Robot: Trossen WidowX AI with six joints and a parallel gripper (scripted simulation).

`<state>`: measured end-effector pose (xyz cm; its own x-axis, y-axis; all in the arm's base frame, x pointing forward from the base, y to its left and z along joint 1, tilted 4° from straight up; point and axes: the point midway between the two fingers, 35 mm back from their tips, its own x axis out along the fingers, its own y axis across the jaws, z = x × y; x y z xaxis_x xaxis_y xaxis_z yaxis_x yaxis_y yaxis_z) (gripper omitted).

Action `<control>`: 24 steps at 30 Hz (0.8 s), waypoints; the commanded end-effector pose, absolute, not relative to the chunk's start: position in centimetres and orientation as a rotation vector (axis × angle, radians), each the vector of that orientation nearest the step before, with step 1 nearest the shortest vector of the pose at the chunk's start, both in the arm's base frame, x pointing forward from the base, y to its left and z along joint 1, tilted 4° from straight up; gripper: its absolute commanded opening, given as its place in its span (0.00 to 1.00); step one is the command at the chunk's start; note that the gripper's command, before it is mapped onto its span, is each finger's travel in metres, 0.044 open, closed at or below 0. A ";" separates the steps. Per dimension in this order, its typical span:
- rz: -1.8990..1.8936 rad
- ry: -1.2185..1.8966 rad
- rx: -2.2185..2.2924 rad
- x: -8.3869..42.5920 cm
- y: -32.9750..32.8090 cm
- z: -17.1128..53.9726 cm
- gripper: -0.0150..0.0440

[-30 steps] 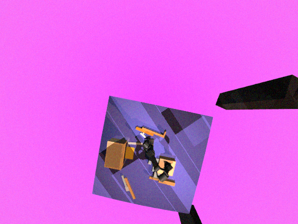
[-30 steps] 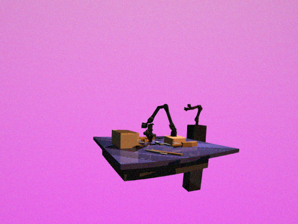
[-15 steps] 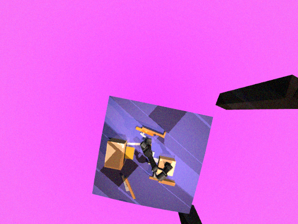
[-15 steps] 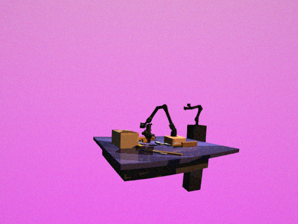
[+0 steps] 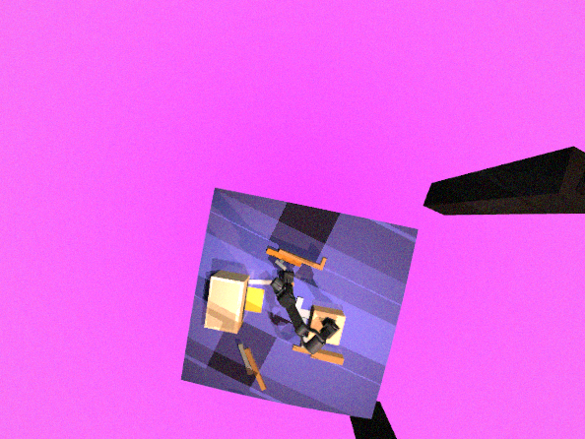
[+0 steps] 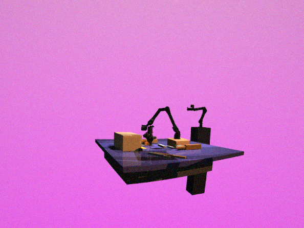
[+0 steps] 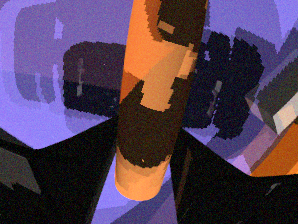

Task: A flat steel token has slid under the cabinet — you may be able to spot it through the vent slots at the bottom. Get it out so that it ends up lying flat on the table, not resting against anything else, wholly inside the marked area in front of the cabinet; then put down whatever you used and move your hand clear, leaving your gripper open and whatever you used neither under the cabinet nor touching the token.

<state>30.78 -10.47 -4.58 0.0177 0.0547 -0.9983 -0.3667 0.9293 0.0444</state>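
Observation:
My gripper (image 5: 282, 284) (image 6: 150, 141) (image 7: 146, 127) is shut on an orange cylindrical handle (image 7: 160, 76), low over the table. A pale shaft (image 5: 260, 282) runs from the gripper toward the tan cabinet (image 5: 227, 300) (image 6: 127, 141). The yellow marked area (image 5: 254, 299) lies in front of the cabinet, just left of my gripper. The steel token does not show in any view. The vent slots are too small to make out.
A long orange hooked bar (image 5: 295, 258) lies behind the gripper. An orange and grey stick (image 5: 252, 365) (image 6: 166, 154) lies near the table's front. An orange bar (image 5: 320, 355) lies beside the tan block (image 5: 335, 315) under the arm's base. A second arm (image 6: 198, 115) stands on a dark post.

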 end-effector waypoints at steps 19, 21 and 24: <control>0.332 1.519 -0.255 33.7 -9.4 -4.4 0.25; 0.332 1.518 -0.255 33.9 -9.4 -4.4 0.25; 0.332 1.518 -0.255 34.2 -9.2 -4.4 0.25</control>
